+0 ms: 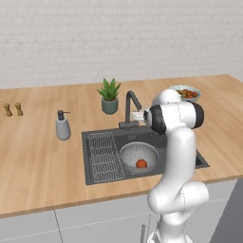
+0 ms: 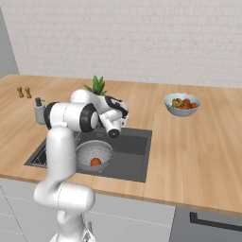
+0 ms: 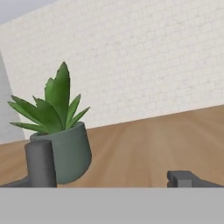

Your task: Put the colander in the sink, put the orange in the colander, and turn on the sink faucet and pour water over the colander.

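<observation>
Reaching hand: the gripper (image 1: 138, 115) hung level above the back edge of the sink (image 1: 142, 138), pointed toward the wall.
Finger state: in the hand view one dark tip (image 3: 186, 178) rose at the lower right and a low dark shape sat at the far lower left; the fingers looked spread wide and held nothing.
Nearest thing: the sink faucet (image 1: 130, 108) stood just beside the gripper, on the soap pump (image 1: 62, 127) side of it in the left base view. The upright dark post (image 3: 41, 164) in the hand view was most likely part of it, close to the left tip.
Faucet axis: its stem was upright, and the bent spout angled forward over the basin.
Behind the faucet: the plant pot (image 3: 65, 151) stood on the counter, further along the hand's line of sight.
Below the hand: the colander (image 1: 138, 156) sat in the sink next to the wire rack (image 1: 102, 156), with the orange (image 1: 141, 163) inside it.
Step in hand: both placings looked done, so only the water remained.
Coming move: it would turn on a short sideways shift toward the faucet, not a descent.
</observation>
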Robot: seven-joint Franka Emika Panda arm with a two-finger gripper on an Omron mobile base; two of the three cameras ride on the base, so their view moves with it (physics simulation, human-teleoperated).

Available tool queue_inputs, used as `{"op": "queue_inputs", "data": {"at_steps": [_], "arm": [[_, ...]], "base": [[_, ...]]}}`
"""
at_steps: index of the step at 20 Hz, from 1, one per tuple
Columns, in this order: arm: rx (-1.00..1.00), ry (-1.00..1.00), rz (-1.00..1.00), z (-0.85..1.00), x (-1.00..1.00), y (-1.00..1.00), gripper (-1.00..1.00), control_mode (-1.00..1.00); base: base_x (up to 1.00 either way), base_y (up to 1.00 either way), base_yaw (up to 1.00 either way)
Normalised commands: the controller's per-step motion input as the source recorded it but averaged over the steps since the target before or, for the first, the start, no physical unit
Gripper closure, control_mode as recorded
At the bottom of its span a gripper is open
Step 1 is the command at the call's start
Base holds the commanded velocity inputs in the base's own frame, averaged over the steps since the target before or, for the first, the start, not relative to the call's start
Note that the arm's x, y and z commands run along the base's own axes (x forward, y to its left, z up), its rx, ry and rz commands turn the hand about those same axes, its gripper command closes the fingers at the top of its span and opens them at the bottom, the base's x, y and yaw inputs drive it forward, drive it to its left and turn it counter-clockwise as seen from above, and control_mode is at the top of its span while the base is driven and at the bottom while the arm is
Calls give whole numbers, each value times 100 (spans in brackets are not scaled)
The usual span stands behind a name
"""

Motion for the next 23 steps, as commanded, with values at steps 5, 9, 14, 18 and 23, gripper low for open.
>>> {"op": "queue_inputs", "data": {"at_steps": [5,9,14,18,23], "arm": [[0,0,-1,1,-6,-100,-100,-100],[0,0,0,0,-1,-100,-100,-100],[0,0,-1,0,-9,-86,-100,-100],[0,0,-1,0,-4,-48,-100,-100],[0,0,0,0,0,-5,-100,-100]], "base": [[0,0,0],[0,0,0],[0,0,0],[0,0,0],[0,0,0]]}}
